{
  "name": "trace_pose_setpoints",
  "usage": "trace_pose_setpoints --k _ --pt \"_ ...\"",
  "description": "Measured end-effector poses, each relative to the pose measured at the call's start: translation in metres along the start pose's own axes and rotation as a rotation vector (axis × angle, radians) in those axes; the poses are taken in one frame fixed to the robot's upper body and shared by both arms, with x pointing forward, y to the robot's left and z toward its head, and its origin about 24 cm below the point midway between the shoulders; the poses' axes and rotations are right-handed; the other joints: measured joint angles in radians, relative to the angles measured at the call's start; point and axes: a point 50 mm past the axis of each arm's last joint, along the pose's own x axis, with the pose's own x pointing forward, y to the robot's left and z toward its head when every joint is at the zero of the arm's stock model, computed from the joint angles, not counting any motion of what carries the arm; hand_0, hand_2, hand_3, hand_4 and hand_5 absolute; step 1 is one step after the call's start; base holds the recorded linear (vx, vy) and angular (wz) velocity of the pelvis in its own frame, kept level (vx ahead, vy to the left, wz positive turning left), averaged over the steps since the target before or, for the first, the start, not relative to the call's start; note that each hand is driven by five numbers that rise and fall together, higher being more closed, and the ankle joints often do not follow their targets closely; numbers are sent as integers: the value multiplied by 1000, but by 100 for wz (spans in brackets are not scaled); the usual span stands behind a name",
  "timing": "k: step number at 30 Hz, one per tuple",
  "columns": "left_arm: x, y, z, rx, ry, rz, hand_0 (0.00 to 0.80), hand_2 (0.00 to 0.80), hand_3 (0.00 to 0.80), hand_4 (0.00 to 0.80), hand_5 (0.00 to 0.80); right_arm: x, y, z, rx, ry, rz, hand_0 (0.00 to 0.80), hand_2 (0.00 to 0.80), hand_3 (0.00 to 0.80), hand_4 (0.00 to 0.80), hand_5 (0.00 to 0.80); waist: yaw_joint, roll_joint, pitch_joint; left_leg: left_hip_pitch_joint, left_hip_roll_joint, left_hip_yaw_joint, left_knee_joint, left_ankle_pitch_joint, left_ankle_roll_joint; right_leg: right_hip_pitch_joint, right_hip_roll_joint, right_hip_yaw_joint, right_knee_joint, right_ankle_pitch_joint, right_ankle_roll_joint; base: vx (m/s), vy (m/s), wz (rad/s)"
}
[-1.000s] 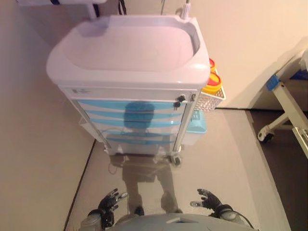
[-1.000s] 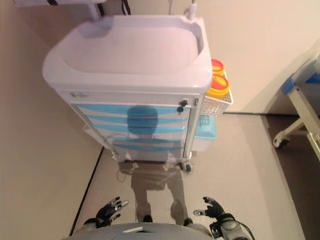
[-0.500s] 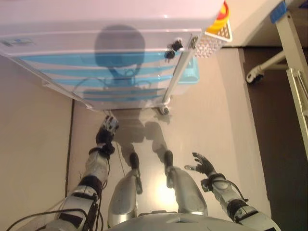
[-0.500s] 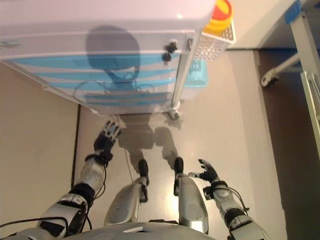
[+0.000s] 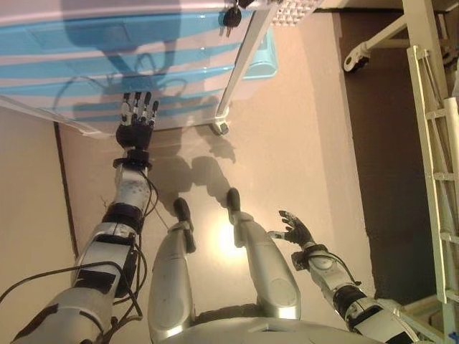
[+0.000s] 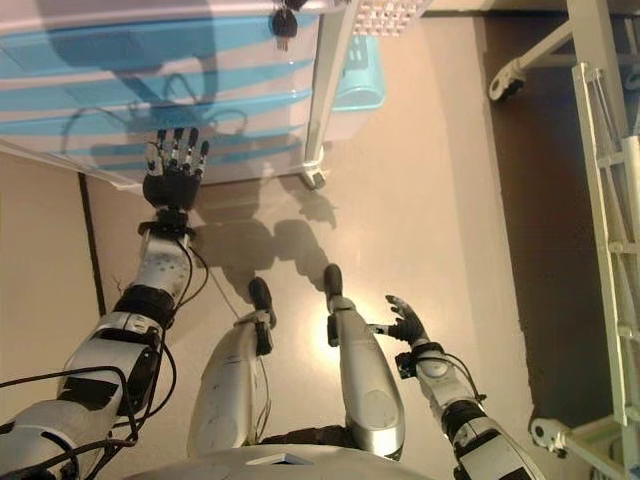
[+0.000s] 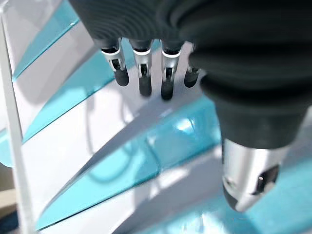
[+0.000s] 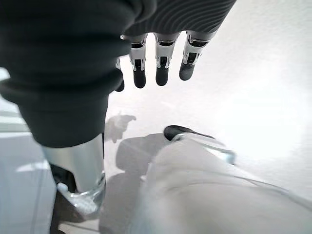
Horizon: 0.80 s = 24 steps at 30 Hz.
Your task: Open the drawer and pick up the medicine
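Reaching phase: left hand (image 5: 135,127), fingers straight and spread, neared lower blue drawer fronts (image 5: 107,68) at upper left. Drawers shut, medicine unseen. Right hand (image 5: 295,231) relaxed, lower right. Next: hook handle.

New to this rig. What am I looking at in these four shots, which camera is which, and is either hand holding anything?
It is a humanoid robot standing before a medical cart. Two shots come from a stereo camera on its head, looking down; the other two come from cameras on each wrist. The left hand reaches with straight fingers toward the cart's blue-striped drawers, which look closed; whether it touches them is unclear. The right hand hangs open, low beside the body over the floor. Neither holds anything. Keys hang at the cart's upper corner. No medicine is visible.
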Motion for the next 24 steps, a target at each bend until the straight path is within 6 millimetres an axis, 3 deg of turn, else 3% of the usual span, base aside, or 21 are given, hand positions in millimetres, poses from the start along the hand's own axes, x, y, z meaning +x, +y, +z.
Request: trace_pose_setpoints --k 2,6,7,9,10,17,22,24 --pt "13 -10 4 -53 -26 -23 0 0 0 0 0 -1 2 -1 -12 0 9 0 0 0 0 0 -6 -1 -1 -30 4 0 28 -9 3 -19 1 0 4 7 3 0 1 -3" --pt "17 -20 8 -156 -96 -139 0 0 0 0 0 -1 4 4 -9 -33 15 0 0 0 0 0 -31 -3 -2 -95 6 -5 77 -23 12 -75 0 8 35 9 9 22 -1 -3" --pt "18 -29 7 -189 -126 -237 85 85 85 85 85 -1 4 4 -8 -40 13 0 0 0 0 0 -34 -3 -2 -111 6 -7 92 -26 16 -89 0 8 46 10 9 43 -12 3" --pt "17 -34 2 -249 -167 -272 417 417 417 417 417 -1 4 5 -12 -48 14 0 0 0 0 0 -44 -3 -2 -131 6 -10 110 -29 22 -104 -2 9 60 9 10 38 -15 4" --pt "17 -35 0 -262 -191 -275 800 800 800 800 800 -1 4 6 -12 -53 16 0 0 0 0 0 -51 -3 -2 -137 5 -10 114 -30 24 -110 -5 10 66 8 12 43 -25 3" --pt "7 -39 -12 -255 -252 -279 800 800 800 800 800 -2 5 4 -10 -42 22 0 0 0 0 0 -66 -1 -1 -134 -4 -15 123 -34 39 -121 -19 6 110 -13 17 33 -45 6" --pt "-12 -25 -20 -261 -168 -217 800 800 800 800 800 -3 4 3 -17 -38 26 0 0 0 0 0 -62 1 1 -56 -24 -25 71 -33 37 -109 -32 2 196 -26 -1 -9 -44 8" --pt "-28 -14 -30 -291 -115 -183 800 800 800 800 800 -3 4 2 -24 -29 26 0 0 0 0 0 -49 1 1 -9 -35 -47 43 -30 32 -93 -36 0 228 -27 -1 -37 -47 3"
